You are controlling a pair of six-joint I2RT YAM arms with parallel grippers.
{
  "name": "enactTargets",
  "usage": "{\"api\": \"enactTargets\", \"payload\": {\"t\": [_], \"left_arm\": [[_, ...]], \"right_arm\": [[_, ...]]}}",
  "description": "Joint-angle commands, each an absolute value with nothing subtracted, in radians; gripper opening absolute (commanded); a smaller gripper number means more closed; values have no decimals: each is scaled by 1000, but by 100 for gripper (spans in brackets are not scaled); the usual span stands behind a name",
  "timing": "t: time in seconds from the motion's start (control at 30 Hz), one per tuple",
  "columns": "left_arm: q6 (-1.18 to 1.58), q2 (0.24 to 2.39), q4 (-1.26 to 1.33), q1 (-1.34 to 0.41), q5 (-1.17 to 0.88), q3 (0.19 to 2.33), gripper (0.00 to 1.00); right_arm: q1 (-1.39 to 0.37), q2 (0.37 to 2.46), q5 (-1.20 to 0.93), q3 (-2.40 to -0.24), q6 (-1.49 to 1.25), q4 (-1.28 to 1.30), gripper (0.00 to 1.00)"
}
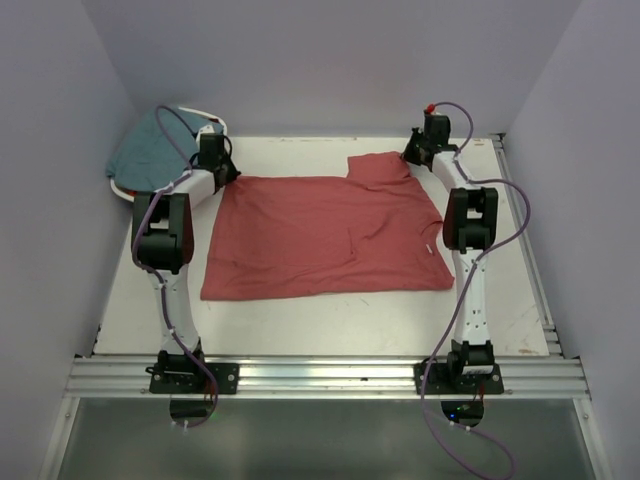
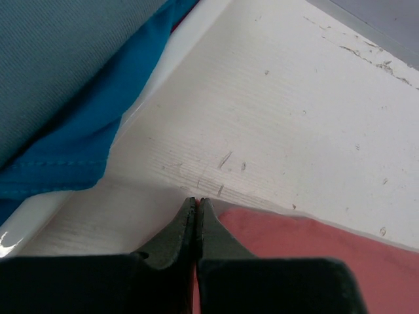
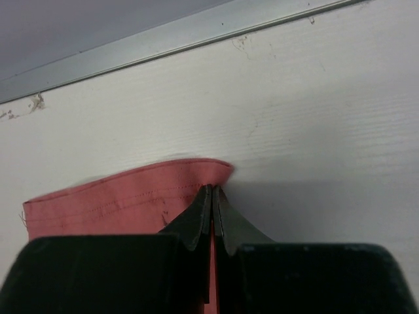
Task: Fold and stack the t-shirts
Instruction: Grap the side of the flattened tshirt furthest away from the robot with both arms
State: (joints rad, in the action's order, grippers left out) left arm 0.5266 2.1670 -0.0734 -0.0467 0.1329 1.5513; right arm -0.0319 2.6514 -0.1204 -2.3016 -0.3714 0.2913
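1. Two arms reach forward with elbows raised, one along each side of the brick-red t-shirt, which lies spread flat on the table.
2. We find the left gripper low at the shirt's far left corner, jaws pressed together with a sliver of red cloth between them.
3. We find the right gripper at the shirt's far right sleeve, jaws clamped on its hem.
4. We note a teal t-shirt and a bright blue t-shirt in the basket just beyond the shirt's far left corner.
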Motion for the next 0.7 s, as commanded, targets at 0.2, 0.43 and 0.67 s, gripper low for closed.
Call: {"api": "enactTargets", "payload": {"t": [0.2,0.43,0.67], "left_arm": [[495,2071,18,-37,106,1578,0],[492,2059,14,-37,106,1574,0],[492,2020,18,-37,123,1552,0]], "right_arm": [[-28,2435,-80,-2191,-376,124,0],[-28,2344,-87,-2115,-365,6,0],[-28,2227,-120,-1984,-359,-129,0]]}}
